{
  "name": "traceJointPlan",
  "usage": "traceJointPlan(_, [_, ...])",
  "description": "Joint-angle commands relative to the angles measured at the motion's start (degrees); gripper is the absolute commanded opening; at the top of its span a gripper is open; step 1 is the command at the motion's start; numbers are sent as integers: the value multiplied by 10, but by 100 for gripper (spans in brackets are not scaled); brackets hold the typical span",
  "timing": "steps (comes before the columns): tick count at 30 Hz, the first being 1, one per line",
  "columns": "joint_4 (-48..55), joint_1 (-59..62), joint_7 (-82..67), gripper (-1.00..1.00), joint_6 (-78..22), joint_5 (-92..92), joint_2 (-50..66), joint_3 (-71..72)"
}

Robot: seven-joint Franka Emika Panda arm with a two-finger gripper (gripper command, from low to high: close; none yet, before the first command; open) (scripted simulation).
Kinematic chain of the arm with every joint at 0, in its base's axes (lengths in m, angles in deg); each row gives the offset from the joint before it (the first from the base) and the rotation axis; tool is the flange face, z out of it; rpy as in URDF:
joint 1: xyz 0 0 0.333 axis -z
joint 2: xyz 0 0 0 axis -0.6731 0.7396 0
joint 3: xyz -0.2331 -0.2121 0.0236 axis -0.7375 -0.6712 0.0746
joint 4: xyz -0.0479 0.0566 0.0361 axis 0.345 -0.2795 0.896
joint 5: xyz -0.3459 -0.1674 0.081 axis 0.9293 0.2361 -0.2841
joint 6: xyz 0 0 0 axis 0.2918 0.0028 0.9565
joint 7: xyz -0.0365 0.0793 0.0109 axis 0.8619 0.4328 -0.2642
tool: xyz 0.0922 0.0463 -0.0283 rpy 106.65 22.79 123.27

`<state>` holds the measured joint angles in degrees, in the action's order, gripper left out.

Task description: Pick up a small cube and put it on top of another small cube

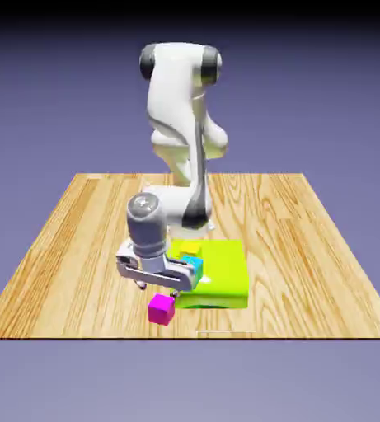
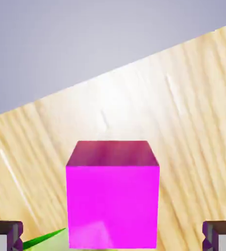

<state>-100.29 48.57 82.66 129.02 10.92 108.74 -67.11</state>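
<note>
The small magenta-pink cube (image 1: 161, 310) rests on the wooden table near its front edge. It fills the lower middle of the hand view (image 2: 113, 196). My gripper (image 1: 157, 288) hovers just above it, open, one fingertip (image 2: 5, 234) far off on each side of the cube and touching nothing. The small yellow cube (image 1: 191, 246) sits on the flat lime-green block (image 1: 218, 272), behind the hand. A teal cube (image 1: 193, 264) stands in front of the yellow one, partly hidden by the hand.
The lime-green block lies just to the exterior view's right of the magenta cube, and a sliver of it (image 2: 48, 239) shows beside the cube in the hand view. The table's front edge (image 1: 185, 336) runs close below the cube.
</note>
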Motion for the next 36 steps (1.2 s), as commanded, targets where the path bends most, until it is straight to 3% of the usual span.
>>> traceJointPlan(1, [-1, 1, -3, 0, 22, -3, 21, 3])
traceJointPlan(3, [-3, 3, -5, 0, 47, -7, 44, 6])
traceJointPlan(4, [-3, 3, -5, -100, 47, -7, 44, 6])
traceJointPlan(9, [3, -2, 5, -100, -42, 6, -39, -5])
traceJointPlan(18, [-56, -37, -20, -100, -60, 146, -214, 41])
traceJointPlan(29, [-194, -81, -100, -100, -222, 74, -416, 22])
traceJointPlan(35, [-251, -80, -99, -100, -98, 76, -348, 20])
traceJointPlan(36, [-251, -80, -99, 100, -98, 76, -348, 20])
